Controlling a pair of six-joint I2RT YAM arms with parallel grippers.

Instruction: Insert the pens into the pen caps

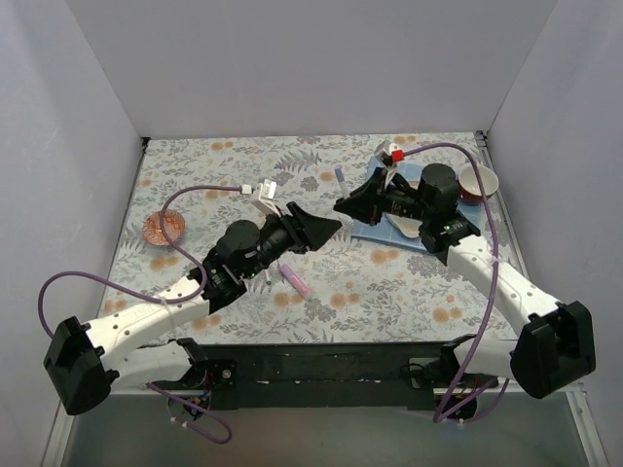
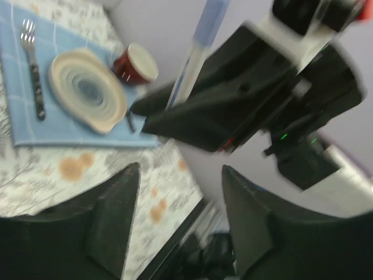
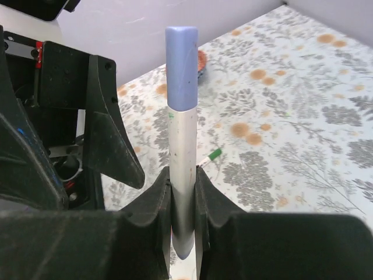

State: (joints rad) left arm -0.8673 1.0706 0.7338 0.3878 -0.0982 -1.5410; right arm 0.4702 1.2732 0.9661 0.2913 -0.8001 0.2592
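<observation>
My right gripper (image 3: pixel 182 192) is shut on a whitish-grey pen (image 3: pixel 182 146) that stands upright between its fingers, with a lilac-blue cap (image 3: pixel 181 67) on its upper end. From above, this gripper (image 1: pixel 343 202) hangs over the table's middle with the pen (image 1: pixel 340 180) sticking out. My left gripper (image 1: pixel 316 222) faces it from the left, open and holding nothing; its dark fingers (image 3: pixel 111 134) stand just beside the pen. In the blurred left wrist view the left gripper (image 2: pixel 180 216) is wide apart below the pen (image 2: pixel 198 52). A thin white pen with a green cap (image 3: pixel 213 156) lies on the cloth.
A short pink-lilac piece (image 1: pixel 295 280) lies on the floral cloth near the left arm. A blue mat (image 2: pixel 35 131) carries a beige plate (image 2: pixel 87 90) and a fork (image 2: pixel 34 70), with a red cup (image 2: pixel 137 63) beside it. A small orange dish (image 1: pixel 164 228) sits far left.
</observation>
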